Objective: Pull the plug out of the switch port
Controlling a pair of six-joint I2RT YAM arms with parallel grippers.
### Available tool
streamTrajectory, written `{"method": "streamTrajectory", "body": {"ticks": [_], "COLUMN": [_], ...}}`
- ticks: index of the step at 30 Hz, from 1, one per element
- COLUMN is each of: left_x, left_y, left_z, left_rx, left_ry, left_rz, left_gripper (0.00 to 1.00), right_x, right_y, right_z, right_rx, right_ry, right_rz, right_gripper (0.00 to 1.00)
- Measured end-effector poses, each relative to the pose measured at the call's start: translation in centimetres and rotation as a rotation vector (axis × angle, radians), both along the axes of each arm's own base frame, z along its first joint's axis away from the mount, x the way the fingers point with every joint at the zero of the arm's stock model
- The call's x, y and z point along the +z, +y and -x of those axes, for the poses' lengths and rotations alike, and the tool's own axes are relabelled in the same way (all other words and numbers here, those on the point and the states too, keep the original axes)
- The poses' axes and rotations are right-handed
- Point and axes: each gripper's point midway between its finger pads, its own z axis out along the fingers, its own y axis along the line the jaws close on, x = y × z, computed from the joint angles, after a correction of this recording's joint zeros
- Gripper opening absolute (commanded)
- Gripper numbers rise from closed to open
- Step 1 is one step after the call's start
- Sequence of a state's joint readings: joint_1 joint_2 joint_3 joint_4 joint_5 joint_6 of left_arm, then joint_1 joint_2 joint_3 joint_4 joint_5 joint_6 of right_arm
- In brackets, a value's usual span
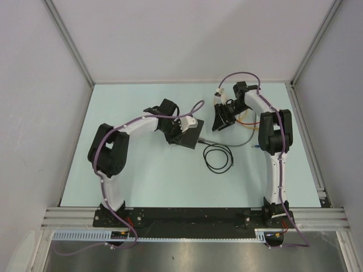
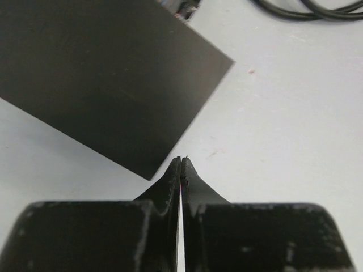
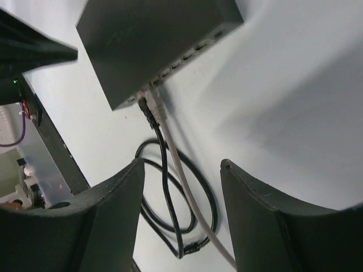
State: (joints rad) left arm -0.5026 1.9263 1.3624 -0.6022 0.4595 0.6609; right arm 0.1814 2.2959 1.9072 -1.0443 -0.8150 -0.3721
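Looking down, top view, switch [image 1: 191, 136]: flat black box lying on the pale table [image 1: 142, 175], near the middle.
Top view, left gripper [image 1: 176, 133]: over the switch's left end; black on black, so the finger state can't be read here.
Top view, right gripper [image 1: 218, 124]: right of the switch, not touching it.
Top view, cables: black cable [image 1: 219, 157] coiled just near and right of the switch; grey cable [image 1: 229, 144] leaves the switch's right side and runs toward the right arm.
Left wrist view, left gripper [image 2: 181, 169]: fingertips pressed together with nothing between them, just off the near edge of the switch [image 2: 102, 73], over bare table.
Left wrist view, switch: plain matte top filling the upper left; black cable [image 2: 306, 11] crosses the top right corner.
Right wrist view, right gripper [image 3: 181, 165]: fingers wide apart, empty.
Right wrist view, switch [image 3: 153, 39]: beyond the fingers, port row facing the camera.
Right wrist view, plugs: black plug [image 3: 146, 109] and grey plug [image 3: 158, 110] seated side by side at one end of the row.
Right wrist view, cables: black cable [image 3: 170, 218] loops on the table between the fingers; grey cable [image 3: 190, 195] runs alongside it.
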Motion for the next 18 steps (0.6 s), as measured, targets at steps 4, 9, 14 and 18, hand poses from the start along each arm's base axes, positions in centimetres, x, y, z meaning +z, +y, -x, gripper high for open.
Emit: {"method": "streamTrajectory", "body": {"ticks": [4, 9, 14, 18], "left_x": [1.5, 3.1, 3.4, 1.0], "left_y": [-0.8, -2.3, -4.4, -3.8], "left_z": [1.1, 0.0, -4.0, -4.8], "left_rx": [-0.019, 0.074, 0.203, 0.298], "left_ry": [0.019, 0.053, 0.106, 0.187], "left_rz": [0.038, 0.082, 0.134, 0.110], "left_gripper": [0.03, 0.02, 0.01, 0.00], "right_x": [0.5, -1.2, -2.8, -2.9], "right_y": [1.1, 2.7, 4.0, 4.7], "right_z": [-1.5, -1.9, -0.4, 0.2], "right_rx": [0.021, 0.051, 0.072, 0.088], "right_ry": [-0.031, -0.010, 0.079, 0.097], "right_rz": [-0.041, -0.069, -0.107, -0.132], "right_gripper": [0.60, 0.57, 0.56, 0.54]}}
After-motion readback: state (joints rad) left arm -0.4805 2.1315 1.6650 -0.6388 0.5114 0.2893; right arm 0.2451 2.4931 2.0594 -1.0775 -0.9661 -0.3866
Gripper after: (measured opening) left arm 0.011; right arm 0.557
